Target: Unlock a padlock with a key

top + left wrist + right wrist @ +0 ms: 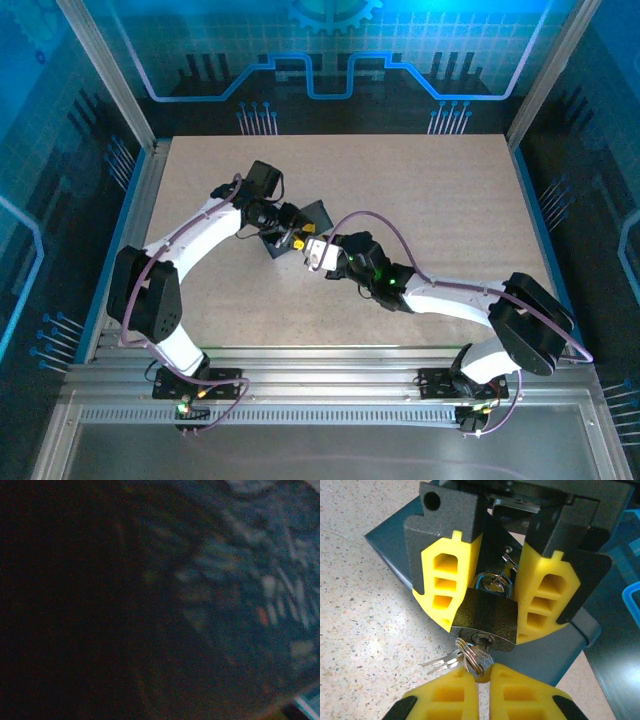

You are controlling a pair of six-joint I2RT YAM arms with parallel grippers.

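Note:
The padlock (485,620), small, dark and with a silver loop, hangs keyhole down between the yellow fingers (445,585) of my left gripper (486,632), which is shut on its body. A key (482,656) sits in the keyhole, its head pinched by my right gripper (484,674), shut just below the lock. A ring with spare keys (442,662) dangles to the left. From above, both grippers meet at the padlock (298,241) near the table's middle, left gripper (288,234), right gripper (312,250).
A dark rectangular box (545,655) lies under and behind the padlock, also seen from above as the box (314,213). The left wrist view is dark and blurred, pressed close to the box's swirl picture (260,595). Speckled tabletop (365,630) spreads to the left.

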